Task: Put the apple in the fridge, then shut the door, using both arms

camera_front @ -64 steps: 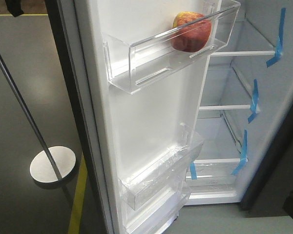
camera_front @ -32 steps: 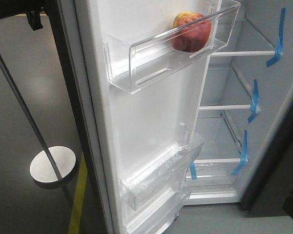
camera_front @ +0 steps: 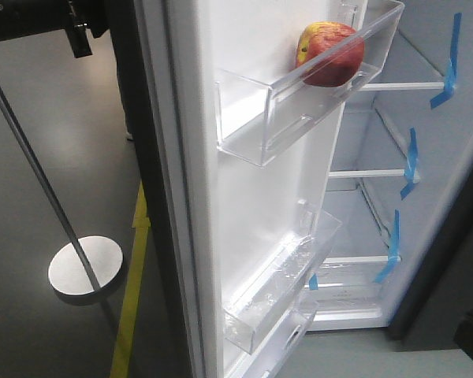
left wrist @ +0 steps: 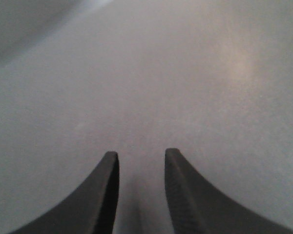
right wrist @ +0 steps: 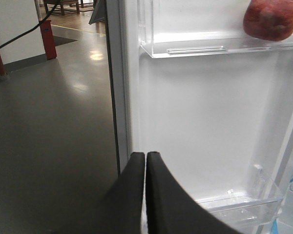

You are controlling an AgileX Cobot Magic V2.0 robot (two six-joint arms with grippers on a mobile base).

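Observation:
The apple point(camera_front: 329, 53), red with a yellow patch, lies in the top clear bin point(camera_front: 299, 118) of the open door point(camera_front: 252, 205). It also shows at the top right of the right wrist view, apple point(right wrist: 273, 19). The fridge point(camera_front: 457, 142) stands open at the right, white inside with blue tape. My left arm point(camera_front: 39, 20) reaches in at the top left, behind the door's outer side. The left gripper point(left wrist: 140, 155) is open, close to a smooth grey surface. My right gripper point(right wrist: 145, 155) is shut and empty, facing the door's inner lining point(right wrist: 200, 122) near its edge.
A slanting silver pole on a round base point(camera_front: 85, 269) stands on the grey floor left of the door, beside a yellow floor line point(camera_front: 130, 299). Lower clear bins point(camera_front: 280, 291) stick out from the door. A red post point(right wrist: 48, 41) stands far off.
The door has swung to the right, toward the fridge, carrying the apple in its bin. The left arm has come further into view at the top left.

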